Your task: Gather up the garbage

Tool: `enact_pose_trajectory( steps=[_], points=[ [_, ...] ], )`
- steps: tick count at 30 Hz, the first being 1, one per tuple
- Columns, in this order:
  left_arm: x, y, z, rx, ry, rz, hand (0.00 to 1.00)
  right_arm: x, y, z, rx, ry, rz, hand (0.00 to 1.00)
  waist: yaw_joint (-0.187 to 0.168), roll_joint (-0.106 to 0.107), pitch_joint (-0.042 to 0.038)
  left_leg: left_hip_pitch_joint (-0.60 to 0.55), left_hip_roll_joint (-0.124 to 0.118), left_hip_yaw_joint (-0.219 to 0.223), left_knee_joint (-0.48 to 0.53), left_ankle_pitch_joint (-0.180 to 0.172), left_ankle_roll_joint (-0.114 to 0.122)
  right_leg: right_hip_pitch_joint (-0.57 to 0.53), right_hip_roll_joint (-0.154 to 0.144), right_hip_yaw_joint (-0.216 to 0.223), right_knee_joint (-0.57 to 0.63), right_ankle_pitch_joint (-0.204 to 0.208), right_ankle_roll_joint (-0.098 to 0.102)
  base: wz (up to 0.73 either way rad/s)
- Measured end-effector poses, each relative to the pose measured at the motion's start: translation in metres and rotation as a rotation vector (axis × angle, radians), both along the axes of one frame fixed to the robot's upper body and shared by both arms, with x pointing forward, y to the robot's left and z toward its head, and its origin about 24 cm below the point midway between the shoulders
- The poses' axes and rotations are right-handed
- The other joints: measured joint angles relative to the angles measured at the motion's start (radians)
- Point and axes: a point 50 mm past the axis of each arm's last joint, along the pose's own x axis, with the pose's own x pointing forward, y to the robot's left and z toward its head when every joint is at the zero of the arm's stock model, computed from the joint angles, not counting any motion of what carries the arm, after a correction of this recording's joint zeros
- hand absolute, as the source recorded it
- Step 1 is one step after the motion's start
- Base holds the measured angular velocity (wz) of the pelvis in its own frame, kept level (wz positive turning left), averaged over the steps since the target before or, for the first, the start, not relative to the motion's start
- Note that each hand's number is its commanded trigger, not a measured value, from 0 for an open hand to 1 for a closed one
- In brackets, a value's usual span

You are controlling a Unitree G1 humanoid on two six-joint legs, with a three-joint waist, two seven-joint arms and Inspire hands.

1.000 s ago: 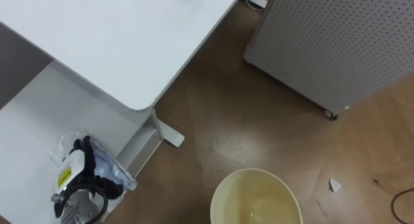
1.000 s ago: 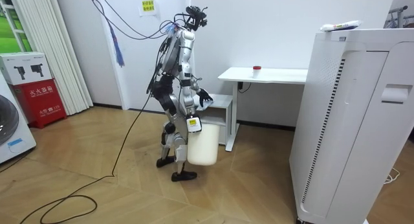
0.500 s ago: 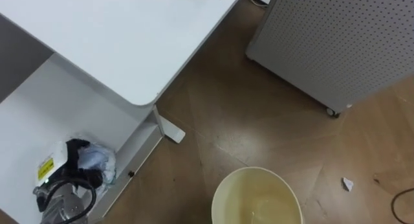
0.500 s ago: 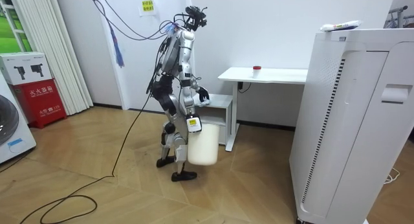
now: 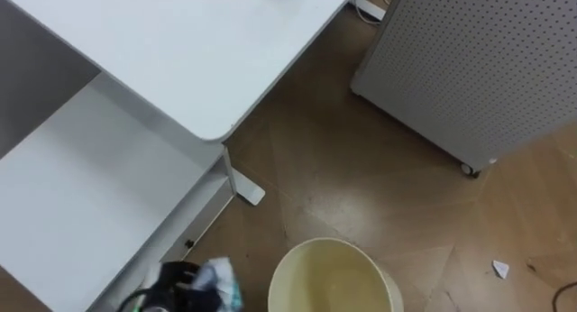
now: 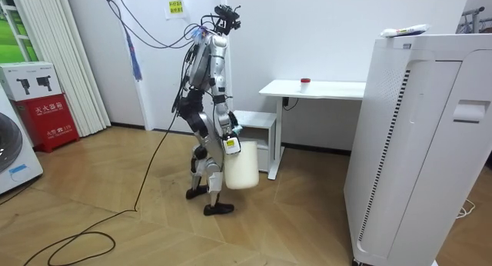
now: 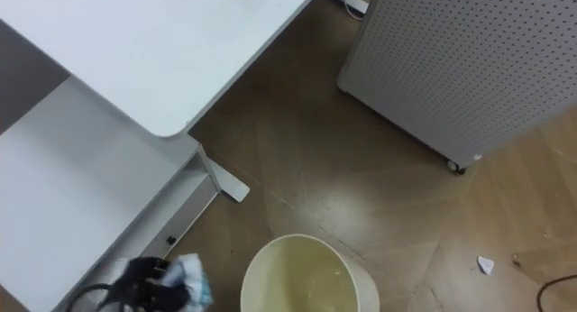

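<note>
My left hand [image 5: 177,288] is low at the left, by the front edge of the low white shelf [image 5: 81,195], fingers shut on a crumpled clear-and-blue wrapper [image 5: 217,281]. The same hand [image 7: 142,279] and wrapper [image 7: 187,278] appear in the right eye view, just left of the cream bin [image 7: 302,274]. The round bin [image 5: 332,278] hangs open-topped below me, off the floor. In the room view I stand beside the shelf and desk. My right hand [image 6: 228,146] grips the bin [image 6: 241,167] at its rim by my hip.
A white desk [image 5: 180,41] overhangs the shelf; its foot [image 5: 245,189] rests on the wood floor. A white perforated cabinet [image 5: 478,59] on castors stands to the right. A small paper scrap [image 5: 500,269] lies on the floor. A small red object [image 6: 305,81] sits on the desk.
My left hand closed on the wrapper on the shelf and drew it back off the shelf toward the bin. The view shifted slightly as I straightened.
</note>
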Motion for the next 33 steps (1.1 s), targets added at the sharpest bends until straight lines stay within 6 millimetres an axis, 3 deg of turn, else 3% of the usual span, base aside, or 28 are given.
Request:
enact_pose_trajectory(
  steps=[2, 7, 8, 9, 11, 12, 13, 14, 21, 30, 33],
  points=[
    [0.002, -0.024, 0.002, -0.068, 0.003, -0.098, 1.00, 0.003, 0.008, 0.002, 0.014, -0.013, 0.048, 1.00, 0.000, -0.009, -0.0054, -0.013, 0.001, 0.001, 0.008, 0.000, 0.000, -0.013, 0.000, -0.004, 0.005, 0.004, -0.005, -0.07],
    [0.000, -0.049, 0.004, -0.162, 0.017, -0.218, 1.00, 0.004, 0.017, 0.003, 0.048, -0.025, 0.104, 1.00, 0.000, -0.012, -0.0070, -0.010, 0.003, 0.008, 0.022, 0.000, 0.000, -0.011, 0.000, -0.003, 0.012, 0.008, -0.011, -0.05],
    [-0.003, -0.050, 0.002, -0.164, 0.029, -0.233, 0.82, 0.003, 0.019, 0.002, 0.053, -0.023, 0.112, 1.00, 0.000, -0.012, -0.0071, -0.007, 0.003, 0.012, 0.023, 0.001, 0.000, -0.010, 0.000, -0.002, 0.013, 0.009, -0.012, -0.06],
    [-0.005, -0.050, 0.001, -0.159, 0.035, -0.242, 0.78, 0.003, 0.019, 0.002, 0.056, -0.022, 0.116, 1.00, 0.000, -0.012, -0.0072, -0.007, 0.003, 0.014, 0.024, 0.001, 0.000, -0.010, 0.000, -0.002, 0.013, 0.010, -0.012, -0.06],
    [-0.015, -0.049, -0.006, -0.152, 0.065, -0.257, 0.81, 0.001, 0.019, 0.001, 0.044, -0.019, 0.144, 1.00, 0.001, -0.012, -0.0073, -0.003, 0.002, 0.020, 0.024, 0.004, 0.002, -0.009, 0.000, 0.005, 0.012, 0.014, -0.011, -0.07],
    [-0.017, -0.049, -0.008, -0.151, 0.074, -0.264, 0.65, 0.001, 0.020, 0.001, 0.041, -0.018, 0.149, 1.00, 0.001, -0.012, -0.0075, -0.003, 0.001, 0.021, 0.024, 0.004, 0.002, -0.009, 0.000, 0.008, 0.011, 0.014, -0.010, -0.07],
    [-0.022, -0.050, -0.011, -0.147, 0.091, -0.283, 0.36, 0.000, 0.020, 0.001, 0.039, -0.017, 0.155, 1.00, 0.002, -0.012, -0.0075, -0.003, 0.001, 0.021, 0.028, 0.004, 0.003, -0.008, 0.000, 0.013, 0.010, 0.016, -0.009, -0.04],
    [-0.027, -0.052, -0.013, -0.148, 0.105, -0.296, 0.00, 0.000, 0.020, 0.000, 0.035, -0.014, 0.164, 1.00, 0.002, -0.012, -0.0076, -0.003, 0.000, 0.021, 0.030, 0.004, 0.003, -0.007, 0.001, 0.017, 0.008, 0.019, -0.008, 0.00],
    [-0.031, -0.052, -0.016, -0.136, 0.114, -0.310, 0.00, -0.002, 0.021, -0.001, 0.039, -0.011, 0.175, 1.00, 0.010, -0.010, -0.0100, -0.002, 0.001, 0.030, 0.037, 0.006, 0.006, -0.007, 0.000, 0.019, 0.010, 0.027, -0.009, -0.02],
    [-0.035, -0.051, -0.018, -0.093, 0.108, -0.335, 0.00, -0.008, 0.020, -0.003, 0.040, 0.000, 0.168, 1.00, 0.057, -0.006, -0.0122, -0.005, 0.002, 0.032, 0.046, 0.007, 0.008, -0.009, 0.000, 0.022, 0.010, 0.034, -0.011, -0.01],
    [-0.039, -0.048, -0.021, -0.083, 0.118, -0.331, 0.00, -0.009, 0.020, -0.004, 0.037, 0.000, 0.175, 1.00, 0.058, -0.004, -0.0138, -0.003, 0.001, 0.030, 0.045, 0.008, 0.010, -0.006, -0.002, 0.021, 0.009, 0.036, -0.010, 0.00]
  ],
)
